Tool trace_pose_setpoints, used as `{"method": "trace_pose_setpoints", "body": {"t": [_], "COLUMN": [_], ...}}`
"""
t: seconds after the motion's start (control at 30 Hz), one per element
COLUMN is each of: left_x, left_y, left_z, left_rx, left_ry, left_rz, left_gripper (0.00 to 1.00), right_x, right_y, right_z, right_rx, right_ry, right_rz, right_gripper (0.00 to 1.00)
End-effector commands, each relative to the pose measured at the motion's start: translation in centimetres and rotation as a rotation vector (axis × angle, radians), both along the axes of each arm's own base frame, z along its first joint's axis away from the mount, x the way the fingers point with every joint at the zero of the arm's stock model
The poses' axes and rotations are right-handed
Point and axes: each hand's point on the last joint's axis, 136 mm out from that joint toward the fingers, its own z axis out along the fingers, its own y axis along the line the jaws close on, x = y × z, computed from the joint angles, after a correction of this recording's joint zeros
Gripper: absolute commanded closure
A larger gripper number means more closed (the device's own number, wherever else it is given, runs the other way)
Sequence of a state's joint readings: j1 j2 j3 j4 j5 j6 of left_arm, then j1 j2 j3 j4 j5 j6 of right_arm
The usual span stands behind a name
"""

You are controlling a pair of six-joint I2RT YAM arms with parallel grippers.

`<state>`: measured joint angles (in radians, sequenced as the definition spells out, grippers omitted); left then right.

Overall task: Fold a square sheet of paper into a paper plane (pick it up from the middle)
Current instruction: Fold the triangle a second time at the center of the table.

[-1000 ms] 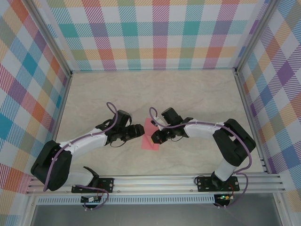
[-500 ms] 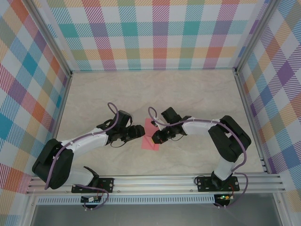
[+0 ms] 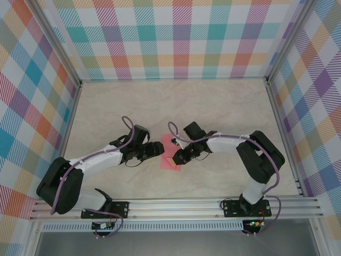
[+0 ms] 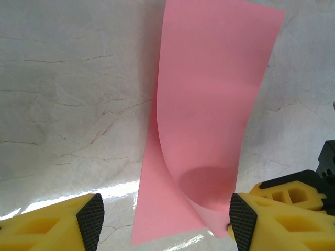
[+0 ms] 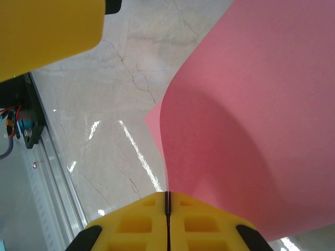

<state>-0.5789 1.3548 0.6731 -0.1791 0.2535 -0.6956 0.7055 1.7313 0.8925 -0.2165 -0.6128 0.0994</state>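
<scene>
The right hand (image 5: 167,198) is clenched on the raised edge of the pink sheet of paper (image 4: 209,104), yellow fingers pressed flat together with the paper pinched in the seam between them. From that pinch the sheet bends up and over in a soft curl, while its lower half lies flat on the surface (image 3: 213,106).

The left hand (image 4: 166,217) faces it from the other side, released. Its two black-padded fingers (image 4: 90,219) stand wide apart low over the surface, and the near end of the sheet sits in the gap between them. The right pad is just beside the curled corner; I cannot tell whether it touches.

Compared with a second ago very little differs. The right arm's elbow has swung a bit inward, and both hands and the paper sit about where they were.

The paper lies in the near middle of the surface, well away from the checked walls (image 3: 181,37). There is open room behind it, and the metal rail (image 3: 176,205) runs along the front. Both arms reach inward, bent at the elbow, wrists low and nearly meeting.
</scene>
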Motion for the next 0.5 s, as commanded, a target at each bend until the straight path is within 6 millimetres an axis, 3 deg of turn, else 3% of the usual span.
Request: {"method": "trace_pose_setpoints", "body": {"t": [0.0,0.23,0.47], "left_x": [0.7,0.6,0.7], "left_y": [-0.2,-0.2,-0.3], "left_z": [0.6,0.6,0.9], "left_rx": [-0.024,-0.025,-0.029], "left_ry": [-0.016,-0.015,-0.019], "left_rz": [0.009,0.009,0.008], "left_gripper": [0.33,0.33,0.33], "right_x": [-0.7,-1.2,-0.1], "right_y": [0.2,-0.1,-0.4], "right_z": [1.7,1.6,0.9], "right_rx": [0.057,0.053,0.018], "right_ry": [-0.002,0.012,-0.013], "right_rz": [0.059,0.073,0.043], "right_gripper": [0.93,0.93,0.93]}}
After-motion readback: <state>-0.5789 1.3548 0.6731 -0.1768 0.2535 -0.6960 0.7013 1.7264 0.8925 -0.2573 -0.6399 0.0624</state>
